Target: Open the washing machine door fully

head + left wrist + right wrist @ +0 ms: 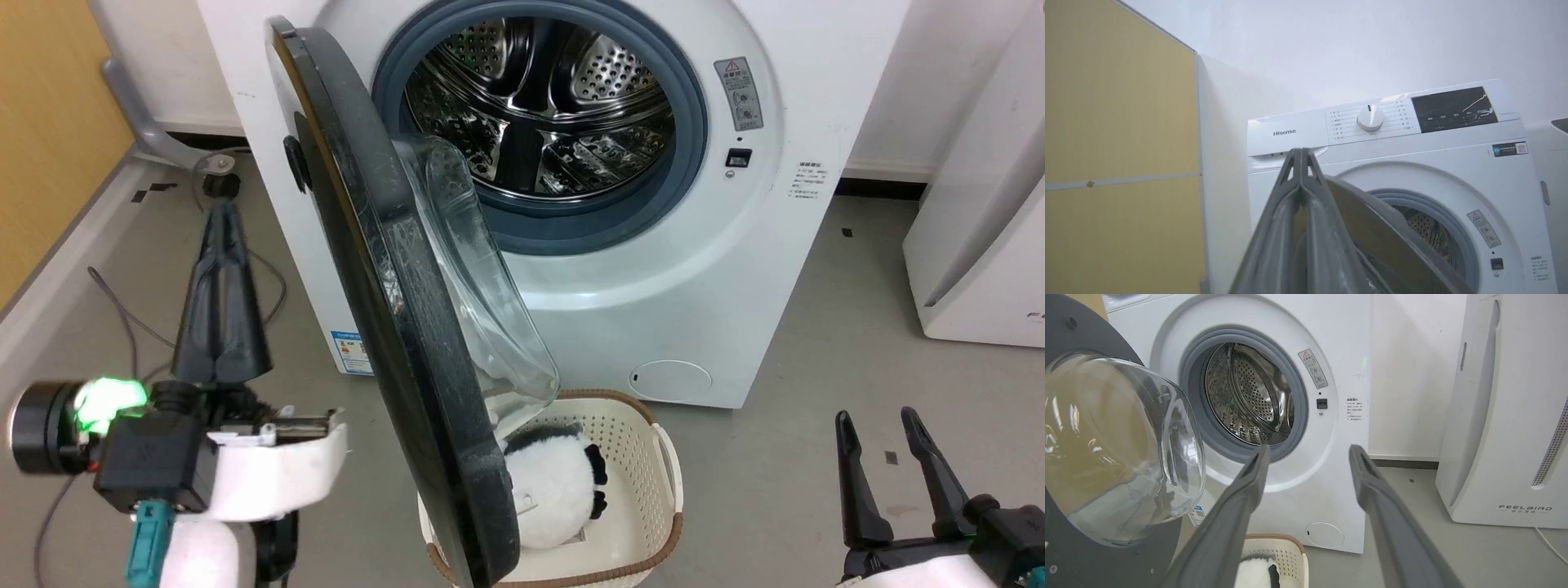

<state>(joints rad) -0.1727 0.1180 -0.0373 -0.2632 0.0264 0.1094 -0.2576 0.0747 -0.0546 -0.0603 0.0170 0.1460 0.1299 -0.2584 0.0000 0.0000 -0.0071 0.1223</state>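
Observation:
The white washing machine [653, 310] faces me with its steel drum [555, 106] exposed. Its round black door [384, 327] swings out toward me, seen nearly edge-on, its clear glass bowl [473, 269] bulging to the right. My left gripper [222, 208] is shut with nothing between its fingers, left of the door's outer face, a gap showing between them. The left wrist view has these fingers [1301, 152] pressed together before the door [1380, 228]. My right gripper [875, 420] is open at the lower right, clear of the door. Its wrist view shows it [1309, 451] spread before the drum [1249, 392], the bowl [1118, 449] on the left.
A cream laundry basket [653, 441] with a black-and-white plush toy [555, 490] sits on the floor under the door's lower edge. The white FEELBIRD appliance [1506, 416] stands right of the machine. Cables [114, 310] trail on the floor by the yellow wall panel [49, 122].

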